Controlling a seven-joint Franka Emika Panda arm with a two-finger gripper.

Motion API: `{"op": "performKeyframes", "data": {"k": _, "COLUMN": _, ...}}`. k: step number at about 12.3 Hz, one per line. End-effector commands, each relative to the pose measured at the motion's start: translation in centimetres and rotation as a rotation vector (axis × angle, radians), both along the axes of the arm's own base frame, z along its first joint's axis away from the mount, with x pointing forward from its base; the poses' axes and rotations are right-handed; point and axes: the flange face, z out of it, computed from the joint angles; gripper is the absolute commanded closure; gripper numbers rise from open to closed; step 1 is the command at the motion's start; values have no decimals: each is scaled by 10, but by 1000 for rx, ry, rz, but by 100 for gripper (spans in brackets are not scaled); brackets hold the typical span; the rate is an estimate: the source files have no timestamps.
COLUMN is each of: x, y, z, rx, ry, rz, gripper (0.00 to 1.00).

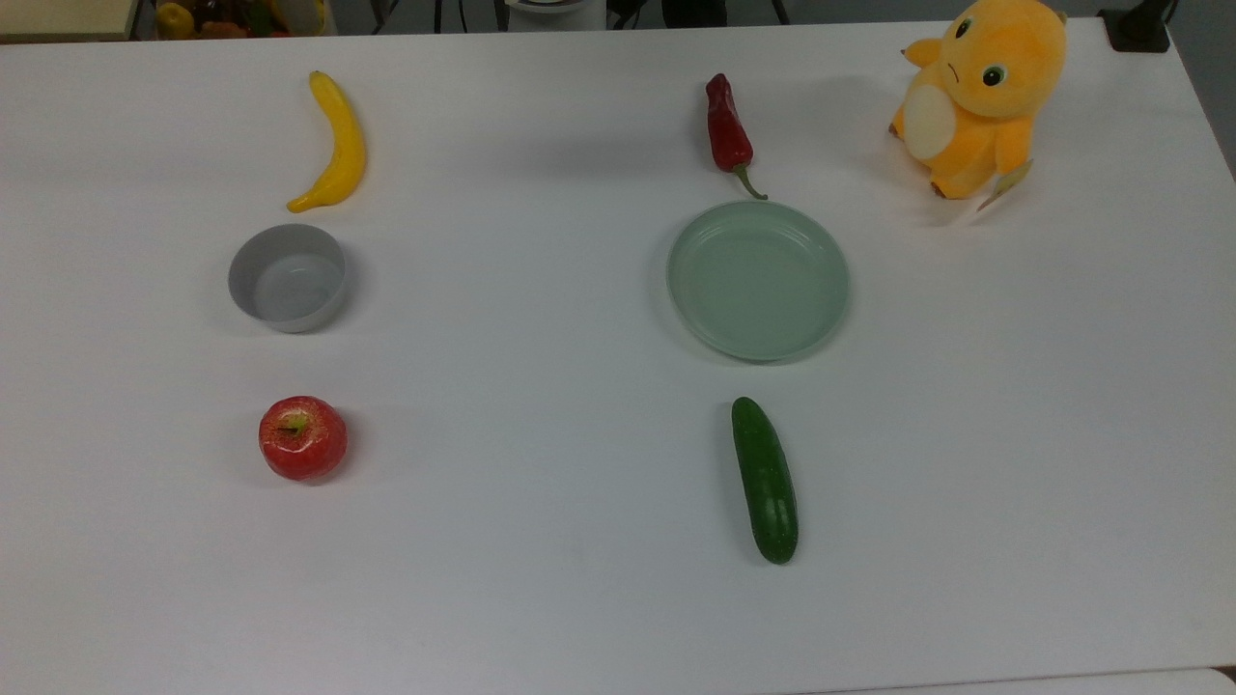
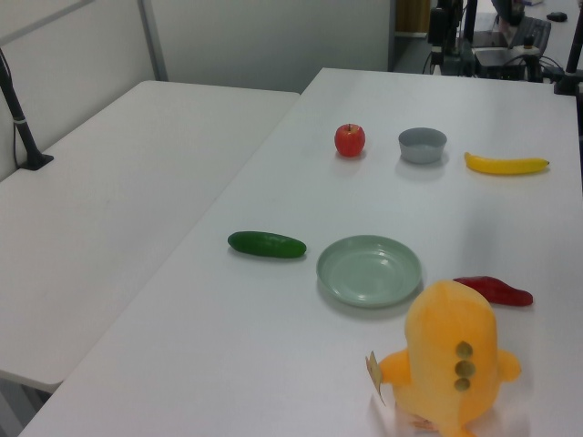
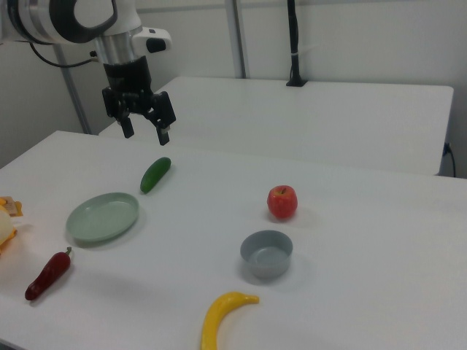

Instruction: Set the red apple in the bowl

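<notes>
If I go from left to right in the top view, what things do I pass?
Bowl, apple and banana stack in one column, so their order is unclear. After them: pepper, plate and cucumber likewise share a column → plush toy.

Plush toy (image 3: 6, 222) is cut off by the right view's left edge, only a sliver seen. In the left view its feet (image 2: 428, 423) are clipped at the bottom edge, and the chili pepper (image 2: 496, 289) is partly hidden behind it. Arm (image 3: 66, 18) is cropped at the right view's top-left corner.
</notes>
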Motion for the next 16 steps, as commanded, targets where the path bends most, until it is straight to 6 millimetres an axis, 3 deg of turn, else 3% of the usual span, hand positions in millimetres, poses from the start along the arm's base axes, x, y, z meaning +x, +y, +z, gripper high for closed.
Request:
{"op": "performKeyframes", "data": {"k": 1, "x": -3, "y": -2, "z": 0, "rx": 17, "ry": -18, "rz": 17, "gripper": 0}}
{"op": "performKeyframes", "data": {"k": 11, "x": -1, "y": 4, "z": -6, "rx": 0, "ry": -2, "rz": 33, "gripper": 0}}
{"op": "performKeyframes", "data": {"k": 16, "x": 13, "y": -9, "z": -19, "rx": 3, "ry": 9, "rz": 59, "gripper": 0}}
